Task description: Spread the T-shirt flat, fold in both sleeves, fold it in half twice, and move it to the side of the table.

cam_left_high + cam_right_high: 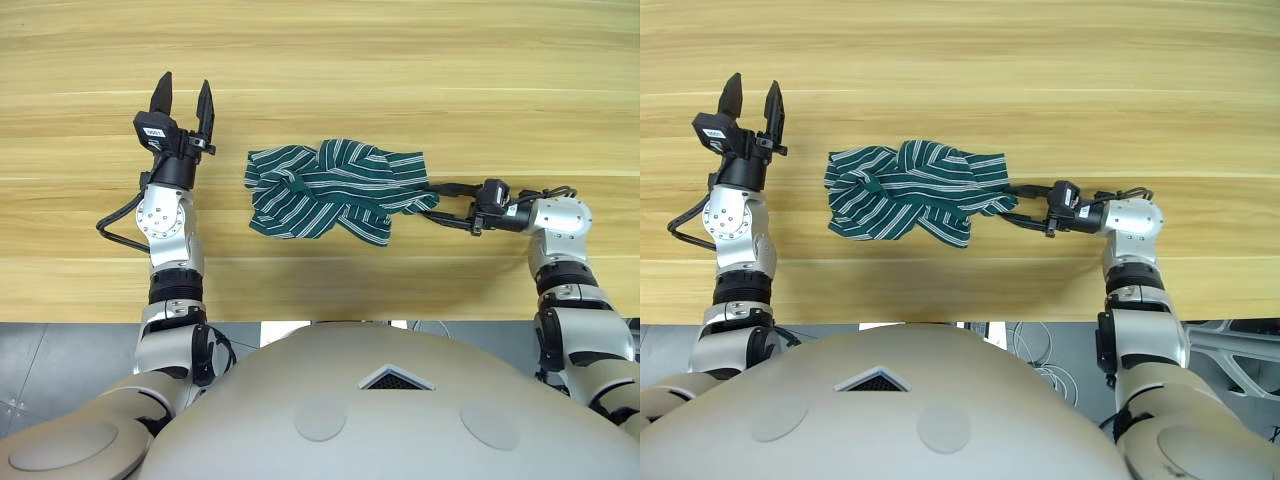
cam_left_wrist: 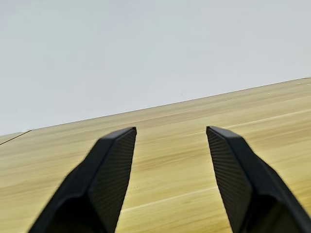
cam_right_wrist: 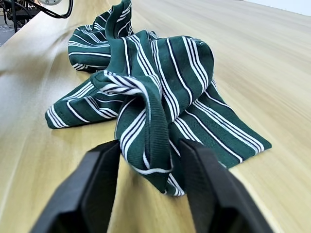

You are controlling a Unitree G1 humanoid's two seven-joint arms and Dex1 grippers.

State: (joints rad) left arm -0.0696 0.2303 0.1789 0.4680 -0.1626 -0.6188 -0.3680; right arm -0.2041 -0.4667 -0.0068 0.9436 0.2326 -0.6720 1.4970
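Right pincer (image 1: 437,200) lies low over the desk (image 1: 420,60) at the right of the head frame, fingers spread either side of a raised fold at the T-shirt's (image 1: 330,190) edge; the green-and-white striped shirt sits crumpled mid-frame. Left pincer (image 1: 186,95), upper left, stands wide open, tips pointing away, apart from the cloth.

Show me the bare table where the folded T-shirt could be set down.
Widest free patch: the whole far strip of table beyond the T-shirt. Also bare: the gap between T-shirt and left gripper, and the near edge strip. Crowded at the T-shirt's right edge, where the right gripper sits.
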